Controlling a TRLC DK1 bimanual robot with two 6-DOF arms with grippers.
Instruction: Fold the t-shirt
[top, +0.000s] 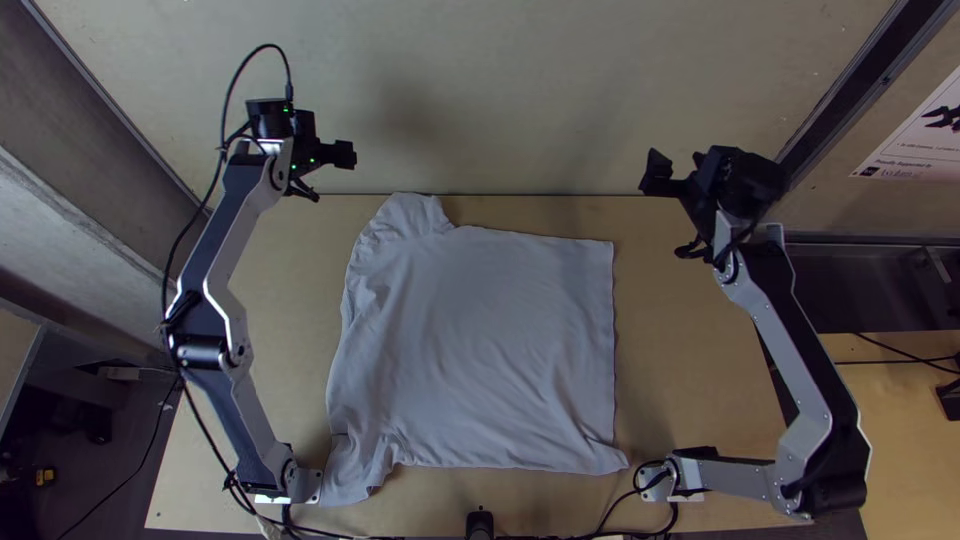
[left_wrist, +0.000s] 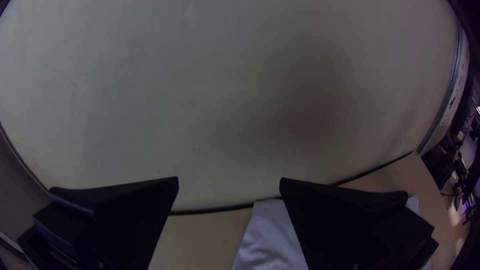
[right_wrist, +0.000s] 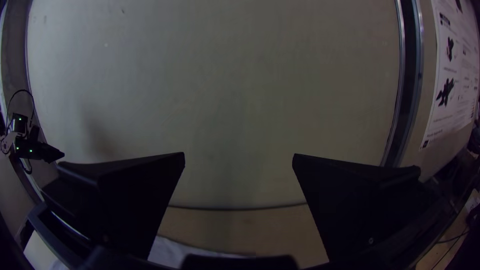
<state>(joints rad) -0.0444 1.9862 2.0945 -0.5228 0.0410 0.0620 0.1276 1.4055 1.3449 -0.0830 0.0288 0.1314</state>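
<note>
The light grey t-shirt (top: 485, 345) lies spread on the table, its straight hem to the right and sleeves at the upper and lower left, with wrinkles along the left side. My left gripper (top: 331, 176) is open beyond the shirt's upper left corner, holding nothing. Past the upper right corner, my right gripper (top: 669, 211) stands open and empty. In the left wrist view, part of the shirt (left_wrist: 272, 237) appears beside the fingers of the left gripper (left_wrist: 230, 181). The right wrist view has a strip of shirt (right_wrist: 172, 251) below the parted fingers of the right gripper (right_wrist: 239, 156).
Bare wooden table (top: 690, 370) borders the shirt on the right, and another strip (top: 285, 300) lies on its left. A pale wall panel (top: 520, 90) rises behind the table's far edge. Cables (top: 640, 490) run along the near edge.
</note>
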